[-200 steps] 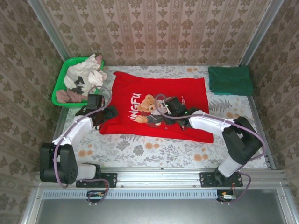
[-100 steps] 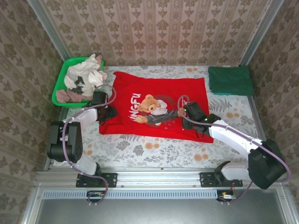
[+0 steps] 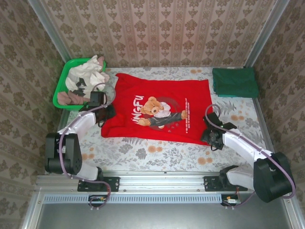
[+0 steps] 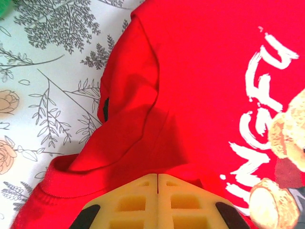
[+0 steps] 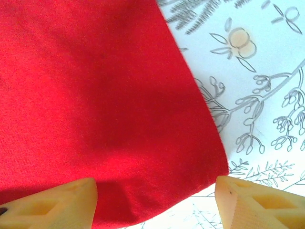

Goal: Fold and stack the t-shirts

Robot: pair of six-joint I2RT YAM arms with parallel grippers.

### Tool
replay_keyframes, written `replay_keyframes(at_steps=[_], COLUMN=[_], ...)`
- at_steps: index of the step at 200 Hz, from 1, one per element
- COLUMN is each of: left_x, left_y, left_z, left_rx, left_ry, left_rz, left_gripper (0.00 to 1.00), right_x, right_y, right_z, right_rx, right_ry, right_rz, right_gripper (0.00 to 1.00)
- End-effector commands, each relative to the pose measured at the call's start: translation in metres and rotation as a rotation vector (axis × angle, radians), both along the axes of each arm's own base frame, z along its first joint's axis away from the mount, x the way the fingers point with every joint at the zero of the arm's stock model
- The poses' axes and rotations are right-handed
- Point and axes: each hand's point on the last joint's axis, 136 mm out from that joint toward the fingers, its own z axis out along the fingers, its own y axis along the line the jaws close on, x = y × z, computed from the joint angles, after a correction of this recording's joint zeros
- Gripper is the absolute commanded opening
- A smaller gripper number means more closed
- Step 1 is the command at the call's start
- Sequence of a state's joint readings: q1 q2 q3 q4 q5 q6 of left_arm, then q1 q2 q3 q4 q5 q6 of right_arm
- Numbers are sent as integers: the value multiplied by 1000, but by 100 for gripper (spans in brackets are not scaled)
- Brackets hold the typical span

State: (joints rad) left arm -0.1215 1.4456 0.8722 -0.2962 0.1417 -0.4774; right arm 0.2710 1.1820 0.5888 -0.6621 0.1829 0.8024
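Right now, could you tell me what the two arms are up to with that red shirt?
The red t-shirt lies spread flat, print up, on the table. The left claw is shut at the shirt's left edge; whether it pinches any cloth is unclear. The right claw is open over the shirt's near right corner, one finger above cloth, the other above the table. No fold is made yet. The green t-shirt lies folded at the far right corner, apart.

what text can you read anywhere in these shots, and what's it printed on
"NGFU": large white brush lettering on the bright red cloth t-shirt, sharpest in the left wrist view. The start of the word is not clear enough to read.
Small white print on the same shirt, beside the teddy-bear picture: too small to read.
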Motion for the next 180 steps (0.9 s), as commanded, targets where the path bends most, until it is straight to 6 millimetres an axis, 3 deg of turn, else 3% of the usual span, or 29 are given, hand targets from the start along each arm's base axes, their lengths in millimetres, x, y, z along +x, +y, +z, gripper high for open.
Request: replay_keyframes(at_steps=[1,47,78,102,143,180], left_x=[-3,-7,-7,-6,9,43], left_y=[-1,-5,-5,-3,1,-3], left_z=[22,50,71,95,122,116], left_rx=[-31,-59,-72,-60,-20,23], left_ry=[-43,-106,-149,-194,-258,-260], left_rz=[-31,-59,-60,-61,-66,-100], left_gripper=[0,0,0,0,0,0], right_x=[-7,-3,3,11,39,84], right_y=[-4,-7,-9,-12,-22,-19], right_z=[-12,-19,-15,5,59,67], right_rx=[38,45,29,2,-64,-40], right_ry=[23,13,-1,-35,-145,-151], right_rz=[-91,-130,-122,-97,-53,-19], right_gripper=[66,54,17,0,0,0])
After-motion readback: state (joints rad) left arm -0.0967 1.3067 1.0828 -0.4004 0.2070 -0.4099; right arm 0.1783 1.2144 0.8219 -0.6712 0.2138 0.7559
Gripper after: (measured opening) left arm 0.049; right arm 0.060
